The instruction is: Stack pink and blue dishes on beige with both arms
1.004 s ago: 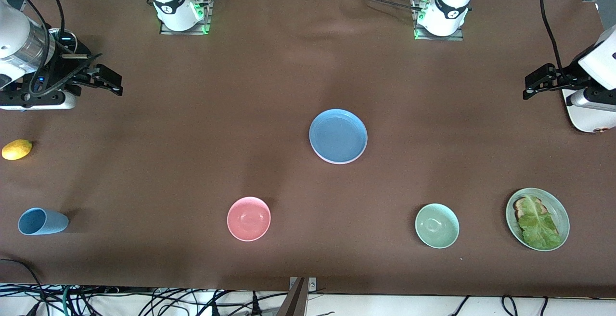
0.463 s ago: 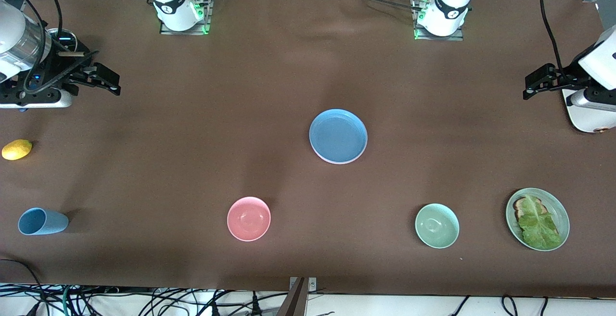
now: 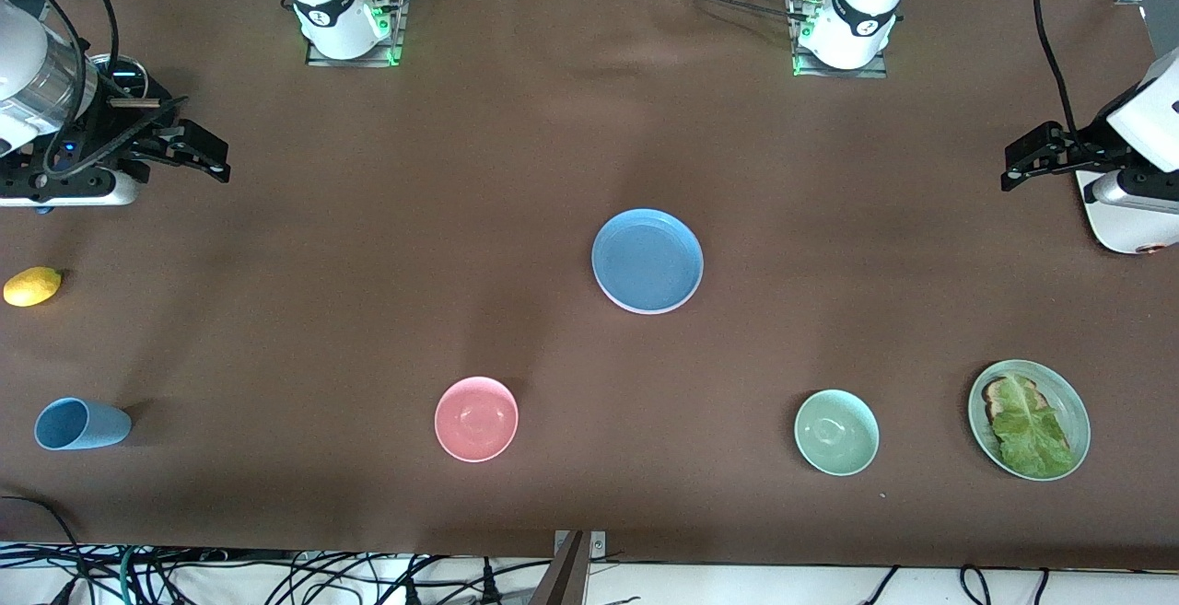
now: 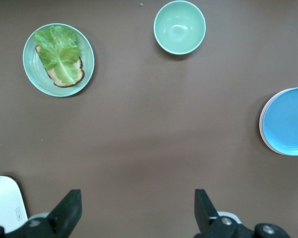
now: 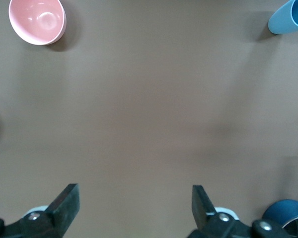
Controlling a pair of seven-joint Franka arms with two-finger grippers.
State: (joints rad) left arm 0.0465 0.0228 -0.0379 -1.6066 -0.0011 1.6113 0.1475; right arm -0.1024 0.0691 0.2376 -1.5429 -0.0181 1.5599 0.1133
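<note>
Sitting mid-table, the blue plate (image 3: pixel 647 261) is topping a stack (paler rims peeking out beneath it in the left wrist view). Both arms are waiting: left gripper (image 3: pixel 1016 166) and right gripper (image 3: pixel 208 157) hanging wide open, empty, over the table's ends.

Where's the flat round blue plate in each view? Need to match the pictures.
Front view: flat round blue plate at mid-table, topping a stack; a pale rim peeks out beneath.
Left wrist view: at the picture's edge, partly cut off, pinkish rim underneath.
Right wrist view: not in it.
Shared landmark: small pale green bowl, nearer the front camera than the plate, toward the left arm's end.
</note>
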